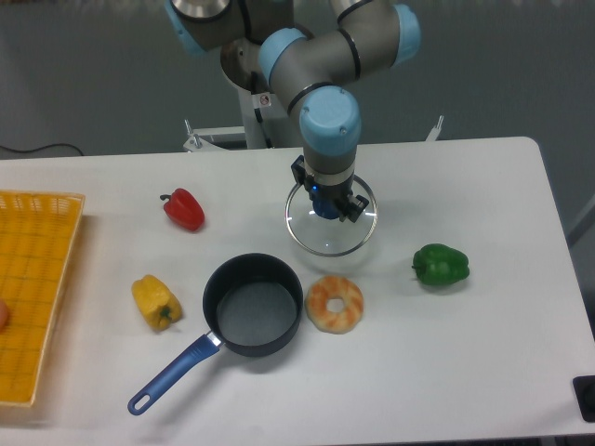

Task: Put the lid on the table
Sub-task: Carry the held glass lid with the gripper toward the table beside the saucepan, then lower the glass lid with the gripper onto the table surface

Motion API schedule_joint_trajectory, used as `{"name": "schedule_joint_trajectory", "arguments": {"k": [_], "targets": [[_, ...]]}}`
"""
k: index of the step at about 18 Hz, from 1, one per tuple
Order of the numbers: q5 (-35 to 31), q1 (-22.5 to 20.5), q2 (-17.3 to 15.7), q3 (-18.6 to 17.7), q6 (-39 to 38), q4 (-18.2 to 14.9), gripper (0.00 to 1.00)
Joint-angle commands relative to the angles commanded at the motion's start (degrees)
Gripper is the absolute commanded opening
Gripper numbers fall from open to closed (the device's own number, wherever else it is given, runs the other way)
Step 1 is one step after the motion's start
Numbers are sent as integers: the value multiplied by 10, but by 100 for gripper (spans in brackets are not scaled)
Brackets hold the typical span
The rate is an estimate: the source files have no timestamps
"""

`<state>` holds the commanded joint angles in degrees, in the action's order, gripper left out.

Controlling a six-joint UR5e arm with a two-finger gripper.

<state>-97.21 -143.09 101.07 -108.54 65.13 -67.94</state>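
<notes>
- The gripper (pixel 325 200) points straight down over the worktop (pixel 483 325), its two fingers clenched on the blue knob at the centre of the lid (pixel 330 220).
- The lid is a clear glass disc with a thin metal rim, sitting roughly level beneath the gripper; whether its rim touches the worktop or hangs just above it cannot be told from this view.
- The lid lies at about 1 o'clock from the dark blue pot (pixel 253 305), apart from it; the pot is open, and its blue handle runs toward 7 o'clock.
- A glazed doughnut (pixel 335 303) sits just beside the pot at its 3 o'clock, directly at 6 o'clock from the lid.
- A green pepper (pixel 441 266) rests at 4 o'clock from the lid, well apart from it.
- A red pepper (pixel 184 209) lies at 9 o'clock from the lid, and a yellow pepper (pixel 155 302) sits at 9 o'clock from the pot.
- A yellow-orange grid tray (pixel 37 279) occupies the worktop's left edge.
</notes>
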Motion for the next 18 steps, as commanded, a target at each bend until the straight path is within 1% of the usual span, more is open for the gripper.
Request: {"name": "schedule_joint_trajectory", "arguments": {"k": [18], "targets": [[-16, 18, 22, 3, -25, 3, 51]]}}
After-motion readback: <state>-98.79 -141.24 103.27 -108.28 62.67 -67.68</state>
